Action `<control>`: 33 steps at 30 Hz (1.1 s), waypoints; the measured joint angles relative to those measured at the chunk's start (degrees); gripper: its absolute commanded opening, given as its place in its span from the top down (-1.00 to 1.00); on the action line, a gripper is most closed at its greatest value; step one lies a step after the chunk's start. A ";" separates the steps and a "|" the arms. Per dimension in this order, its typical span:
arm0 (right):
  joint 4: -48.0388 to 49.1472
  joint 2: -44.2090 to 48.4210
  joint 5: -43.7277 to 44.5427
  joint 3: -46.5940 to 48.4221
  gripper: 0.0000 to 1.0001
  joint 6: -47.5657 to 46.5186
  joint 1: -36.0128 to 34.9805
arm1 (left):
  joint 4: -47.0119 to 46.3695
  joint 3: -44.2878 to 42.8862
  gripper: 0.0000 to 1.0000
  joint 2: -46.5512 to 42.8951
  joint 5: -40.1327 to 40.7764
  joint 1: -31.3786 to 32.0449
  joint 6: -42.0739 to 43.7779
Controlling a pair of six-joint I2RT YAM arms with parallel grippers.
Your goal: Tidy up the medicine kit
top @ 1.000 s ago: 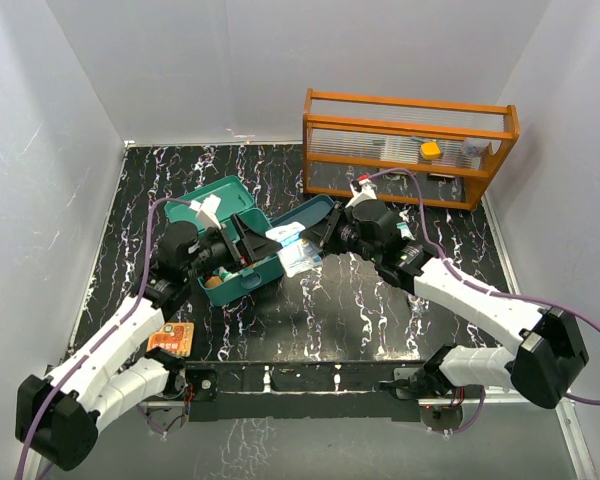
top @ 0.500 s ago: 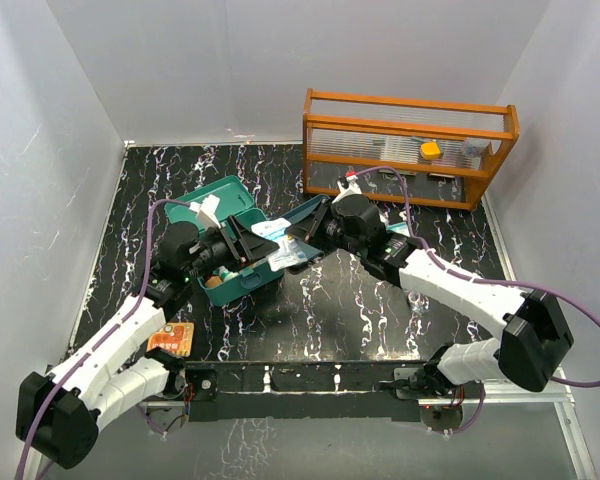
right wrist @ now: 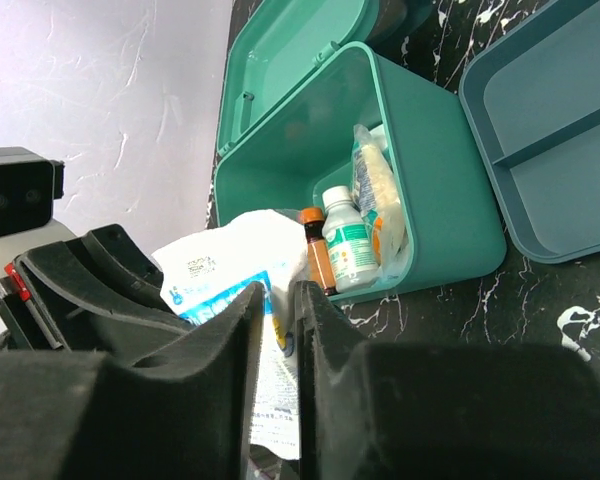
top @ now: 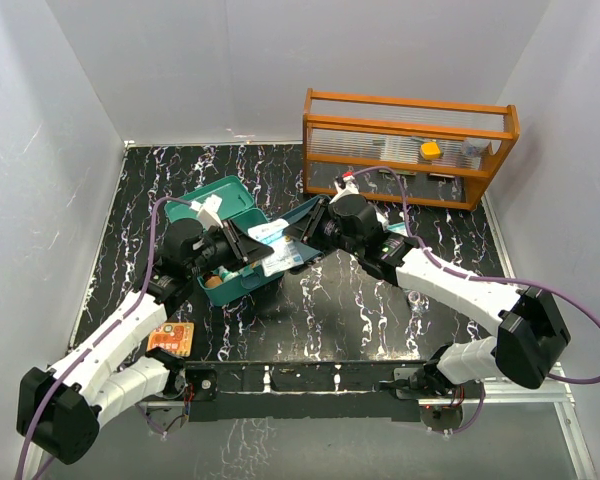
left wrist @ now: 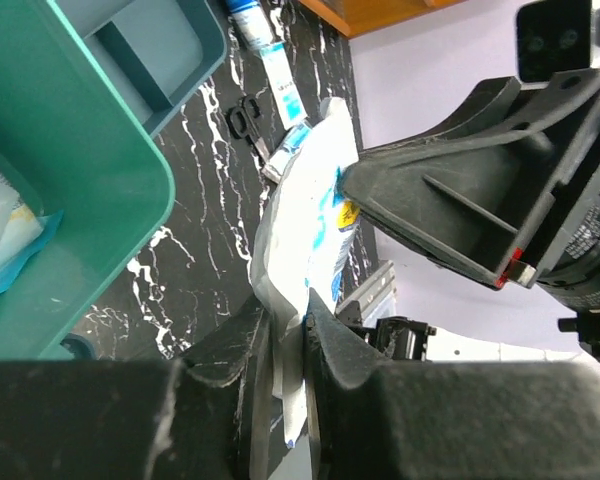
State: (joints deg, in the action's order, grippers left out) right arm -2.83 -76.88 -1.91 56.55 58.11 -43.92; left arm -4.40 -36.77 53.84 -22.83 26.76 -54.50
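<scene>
Top view: the medicine kit (top: pixel 238 284), a teal box w/ lid open, sits on the black marbled table (top: pixel 360 300). Over the kit's R edge, both arms meet on one white-and-blue packet (top: pixel 282 252). L pincer (top: pixel 248 248) reaches over the kit's front corner. R pincer (top: pixel 300 233) comes in from the kit's R, above the insert tray (top: pixel 302 212). An orange rack (top: pixel 410 150) stands well behind the kit.

L wrist view: L pincer (left wrist: pixel 290 325) is nearly shut, pinching the packet (left wrist: pixel 315 225) at one side. R pincer (left wrist: pixel 345 185) meets the opposite side. The kit (left wrist: pixel 80 200) is close alongside.

R wrist view: R pincer (right wrist: pixel 277 310) is narrowed to a slit, w/ the packet (right wrist: pixel 225 265) gripped between its fingers. Beyond the packet, the kit's open box (right wrist: pixel 440 170) shows bottles (right wrist: pixel 345 240) inside.

The packet's long axis runs across the line between the pincers, approx along the kit's R edge. The L arm is nearer the box, so prob. it carries the packet in.
</scene>
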 measured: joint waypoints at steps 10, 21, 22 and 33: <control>-3.26 1.53 5.64 0.04 -0.05 -5.42 0.02 | 11.56 -4.31 0.76 -0.17 10.29 -0.09 3.61; -6.82 5.60 9.62 0.24 -0.05 -8.17 0.11 | 19.80 -9.79 0.69 0.15 20.65 -3.23 7.39; -7.06 5.60 9.62 0.22 -0.05 -8.22 0.11 | 19.96 -9.79 0.69 0.94 20.70 -3.39 7.48; -8.33 5.84 9.60 -0.17 -0.05 -8.26 0.11 | 14.23 -8.17 0.58 13.16 19.17 -3.80 6.91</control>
State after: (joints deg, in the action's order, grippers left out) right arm -11.16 -71.05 7.68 56.38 49.84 -43.81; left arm 9.82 -44.95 67.00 -3.66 22.96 -47.59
